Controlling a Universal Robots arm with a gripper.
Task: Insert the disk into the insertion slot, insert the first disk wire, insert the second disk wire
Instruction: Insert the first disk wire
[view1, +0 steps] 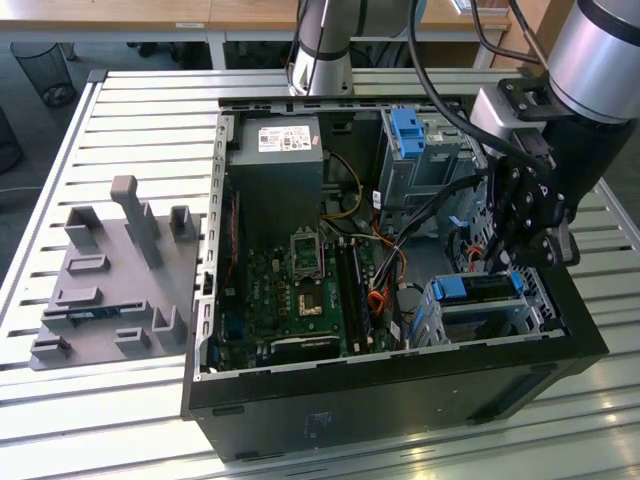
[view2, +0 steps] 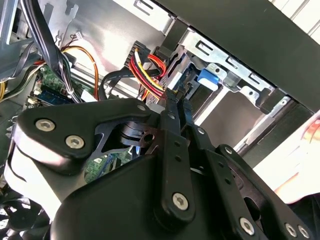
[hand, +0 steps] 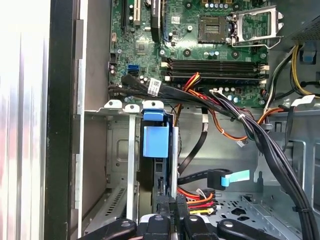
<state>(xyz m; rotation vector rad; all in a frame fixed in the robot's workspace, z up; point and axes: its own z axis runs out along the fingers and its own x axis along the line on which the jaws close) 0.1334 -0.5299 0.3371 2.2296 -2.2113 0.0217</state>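
One disk, one insertion slot, one motherboard and one computer case.

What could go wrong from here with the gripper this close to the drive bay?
The gripper sits right beside the red and yellow wires; any move could snag or pinch them. The black cable bundle runs close past the insertion slot holding the disk, so the arm might drag it.
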